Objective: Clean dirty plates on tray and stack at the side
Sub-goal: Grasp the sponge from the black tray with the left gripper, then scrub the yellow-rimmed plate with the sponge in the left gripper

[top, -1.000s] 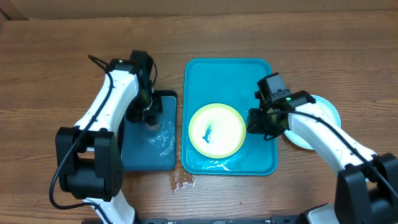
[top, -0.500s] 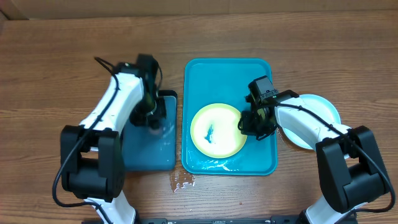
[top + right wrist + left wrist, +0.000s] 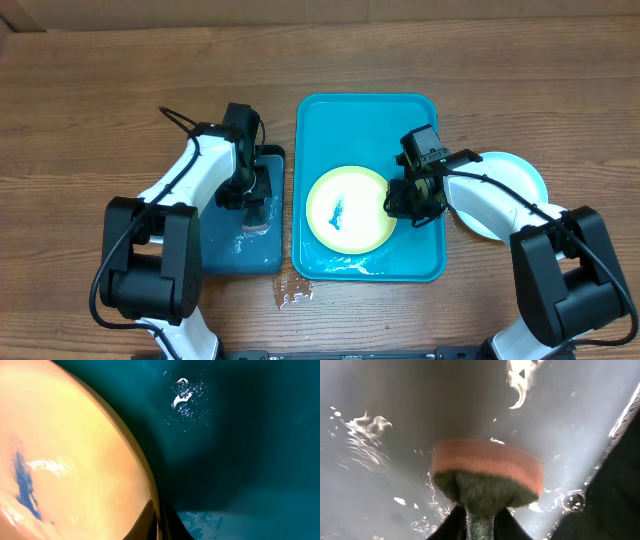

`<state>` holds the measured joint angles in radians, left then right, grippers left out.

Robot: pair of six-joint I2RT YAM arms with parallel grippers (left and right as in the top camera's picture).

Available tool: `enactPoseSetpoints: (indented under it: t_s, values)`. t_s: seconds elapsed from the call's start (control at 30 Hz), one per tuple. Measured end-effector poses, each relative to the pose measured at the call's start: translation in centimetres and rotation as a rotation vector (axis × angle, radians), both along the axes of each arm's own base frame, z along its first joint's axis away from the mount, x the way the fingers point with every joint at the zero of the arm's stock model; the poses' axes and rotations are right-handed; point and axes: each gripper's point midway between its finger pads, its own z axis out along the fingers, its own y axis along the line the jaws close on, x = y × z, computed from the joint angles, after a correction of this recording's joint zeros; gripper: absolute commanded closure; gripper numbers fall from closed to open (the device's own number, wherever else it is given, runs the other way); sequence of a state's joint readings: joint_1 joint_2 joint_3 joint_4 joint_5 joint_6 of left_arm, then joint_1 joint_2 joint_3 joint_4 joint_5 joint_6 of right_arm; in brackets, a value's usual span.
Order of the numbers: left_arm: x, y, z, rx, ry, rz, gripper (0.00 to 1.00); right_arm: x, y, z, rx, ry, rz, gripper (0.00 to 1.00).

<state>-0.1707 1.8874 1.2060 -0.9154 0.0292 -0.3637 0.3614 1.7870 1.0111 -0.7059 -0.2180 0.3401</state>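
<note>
While our left arm has drawn nearer along the smaller black tray with a grey-blue inside (image 3: 235,250) over the last second, our right arm has swung in from the edge of the large teal-blue rectangular plastic tray (image 3: 368,125) to the right rim of the yellow-green rimmed round plastic plate (image 3: 348,210), where it has sat almost unmoved for the last half second. That plate lies flat in the near half of the teal tray, a dark teal smear still on its pale centre, so we judge it uncleaned. From the wrist, the right hand (image 3: 159,521) appears pinched on the plate's rim, steadying it. The left hand (image 3: 243,195) is clamped on an orange and green scouring sponge (image 3: 487,467) over the wet floor of the black tray, so we judge scrubbing comes next. Our right arm covers much of the light blue round plate (image 3: 525,172) set aside on the wooden tabletop (image 3: 100,100), so we cannot tell whether another plate lies stacked there. From above, the sponge itself is only partly hidden beneath the left hand.
</note>
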Motion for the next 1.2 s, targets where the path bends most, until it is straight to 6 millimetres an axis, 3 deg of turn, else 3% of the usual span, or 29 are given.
enactPoseSetpoints:
  t_s: [0.03,0.23,0.37,0.6,0.67,0.77,0.8,0.9,1.0,1.1,1.2]
  values:
    - [-0.1,0.0,-0.2,0.000,0.002,0.000,0.96,0.0,0.0,0.0,0.001,-0.001,0.000,0.96]
    - [-1.4,0.0,-0.2,0.006,0.051,-0.014,0.96,0.1,0.0,0.0,0.001,-0.003,-0.001,0.96]
    - [-2.2,0.1,1.6,0.016,0.114,-0.014,0.96,0.1,0.0,0.0,0.002,-0.003,0.000,0.96]
    - [3.7,-1.0,10.4,0.003,-0.073,-0.033,0.96,0.0,0.0,0.0,0.003,-0.003,-0.002,0.96]
    - [5.0,-2.0,11.7,-0.010,-0.137,-0.054,0.96,0.0,0.0,0.0,0.003,-0.003,-0.003,0.96]
    - [5.6,-4.4,11.9,-0.051,-0.177,-0.093,0.96,0.1,0.1,0.0,0.004,-0.004,-0.009,0.96]
    - [5.8,-7.7,12.0,-0.118,-0.209,-0.139,0.96,0.1,0.1,0.0,0.004,-0.003,-0.015,0.96]
    - [6.4,-12.8,11.2,-0.222,-0.255,-0.204,0.96,0.1,0.0,0.0,0.004,-0.002,-0.018,0.96]
    - [4.0,-19.0,6.7,-0.293,-0.149,-0.294,0.96,0.0,0.0,0.0,0.004,0.001,-0.021,0.96]
    - [1.5,-21.5,2.7,-0.294,-0.046,-0.319,0.96,0.0,0.0,0.0,0.003,0.005,-0.020,0.96]
    - [0.7,-21.4,1.3,-0.259,-0.005,-0.305,0.96,-0.1,0.0,0.0,0.001,0.006,-0.021,0.96]
